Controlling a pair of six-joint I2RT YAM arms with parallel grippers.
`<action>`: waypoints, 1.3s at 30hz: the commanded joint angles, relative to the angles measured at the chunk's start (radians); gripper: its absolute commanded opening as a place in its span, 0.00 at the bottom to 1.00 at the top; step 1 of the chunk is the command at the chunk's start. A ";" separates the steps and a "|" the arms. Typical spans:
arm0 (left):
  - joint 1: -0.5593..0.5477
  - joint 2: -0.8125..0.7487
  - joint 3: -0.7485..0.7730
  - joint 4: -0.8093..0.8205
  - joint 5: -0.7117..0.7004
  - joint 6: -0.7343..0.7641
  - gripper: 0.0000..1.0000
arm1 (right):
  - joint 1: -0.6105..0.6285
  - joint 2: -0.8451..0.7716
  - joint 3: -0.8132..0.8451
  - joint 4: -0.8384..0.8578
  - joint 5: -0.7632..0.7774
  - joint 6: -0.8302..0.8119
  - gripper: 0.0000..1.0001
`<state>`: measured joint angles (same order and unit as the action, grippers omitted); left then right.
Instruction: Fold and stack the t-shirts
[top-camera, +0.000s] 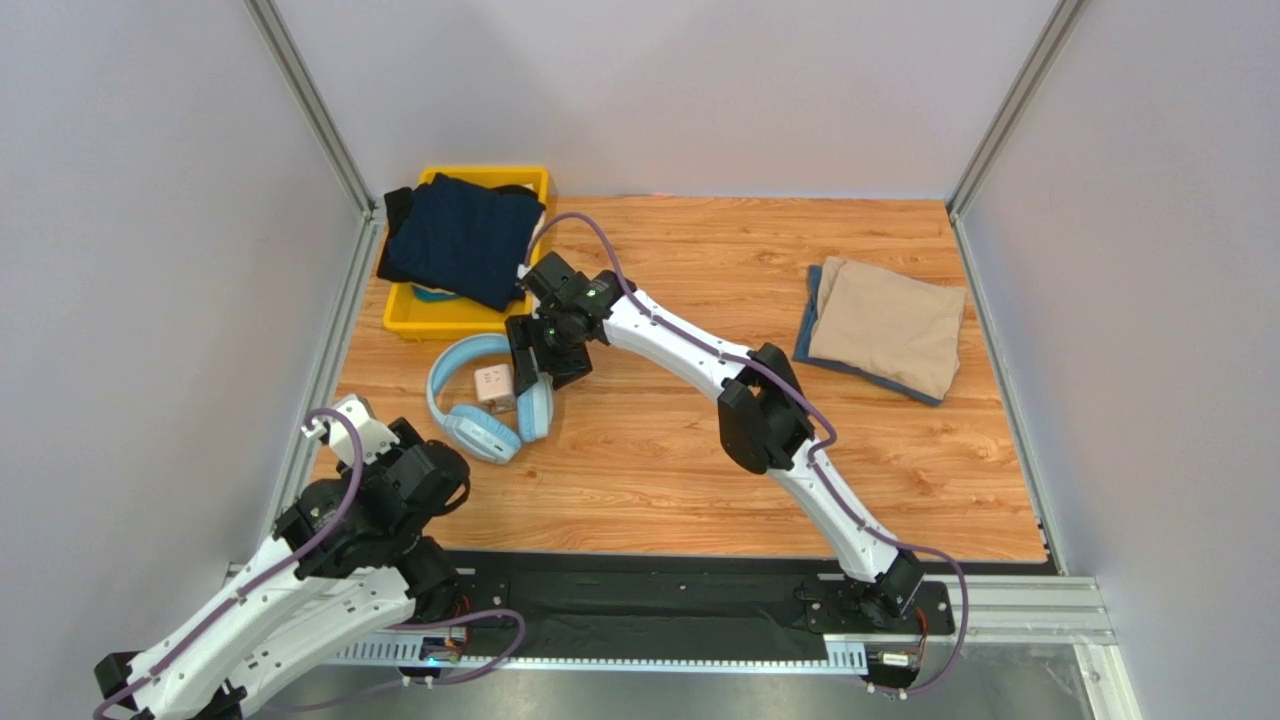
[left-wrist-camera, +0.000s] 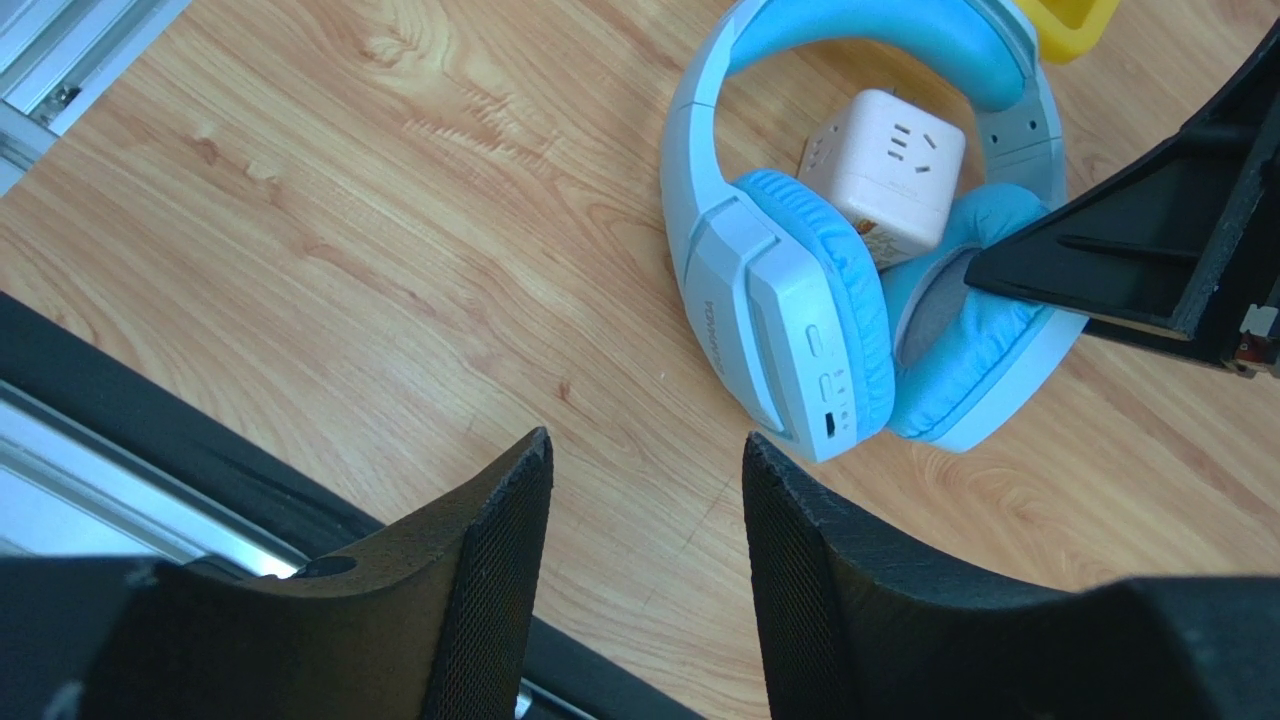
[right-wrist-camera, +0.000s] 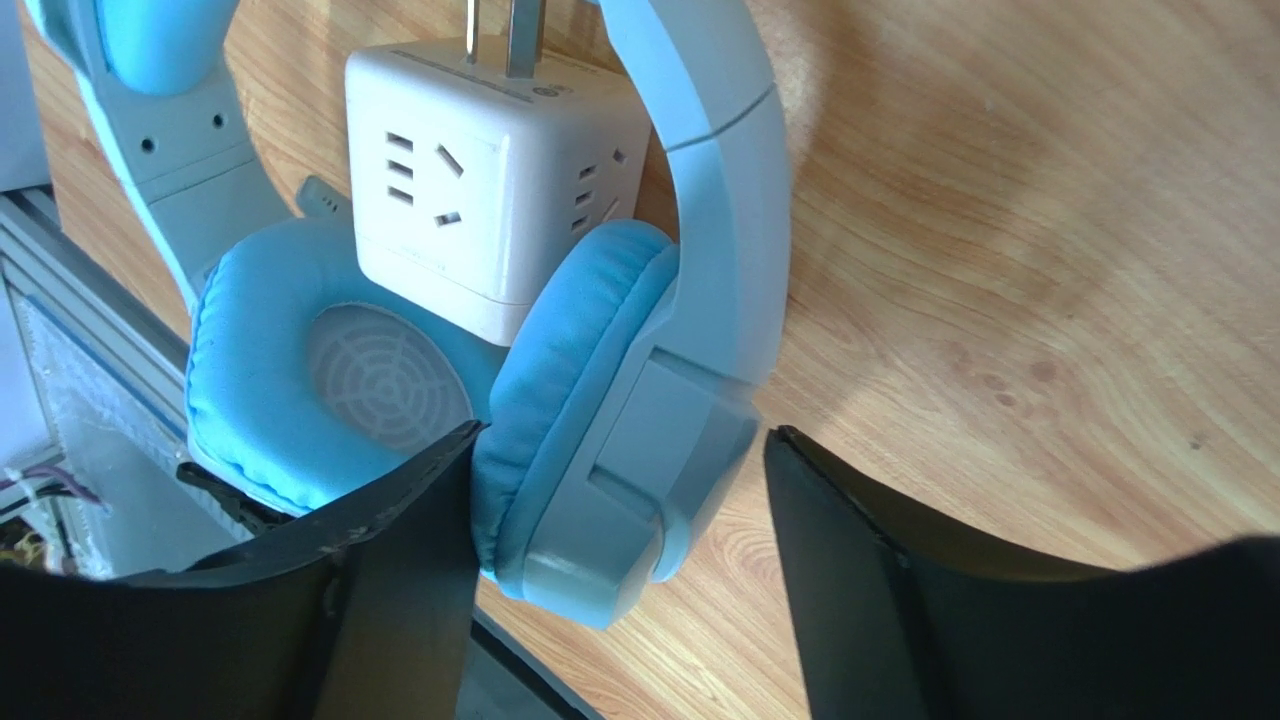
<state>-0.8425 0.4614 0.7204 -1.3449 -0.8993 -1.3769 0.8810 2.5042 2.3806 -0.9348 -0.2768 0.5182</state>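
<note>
- Wooden tabletop (top-camera: 902, 465): folded tan t-shirt (top-camera: 894, 323) far right; navy t-shirt (top-camera: 466, 233) on yellow bin (top-camera: 406, 318).
- Right fingers (right-wrist-camera: 406, 525) parted astride headphones (right-wrist-camera: 601, 360), likely clearing folding room.
- Left fingers (left-wrist-camera: 496, 540) parted, empty.

Navy t-shirt (top-camera: 458, 237) (draped), tan t-shirt (top-camera: 890, 326) folded

headphones (top-camera: 484, 432): light blue, lying flat on the table, two soft round ear pads close together | plug cube (top-camera: 493, 384): white, little holes on its sides, sits inside the headphones' loop, right by the ear pads | bin (top-camera: 403, 317): yellow, back left, near the headphones | table (top-camera: 676, 465): brown wood, wavy lines
</note>
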 joint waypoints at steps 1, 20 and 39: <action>0.002 0.037 0.001 0.026 0.002 0.045 0.57 | 0.003 -0.088 -0.040 0.047 -0.061 -0.009 0.72; 0.002 0.028 0.010 0.047 0.017 0.075 0.58 | -0.008 -0.421 -0.449 0.192 0.220 -0.043 0.97; 0.002 -0.006 -0.002 0.066 0.040 0.110 0.56 | -0.068 -0.124 -0.204 0.117 0.334 -0.172 0.00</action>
<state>-0.8425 0.4412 0.7204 -1.2957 -0.8616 -1.2945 0.7631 2.3455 2.1059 -0.8253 0.0692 0.3580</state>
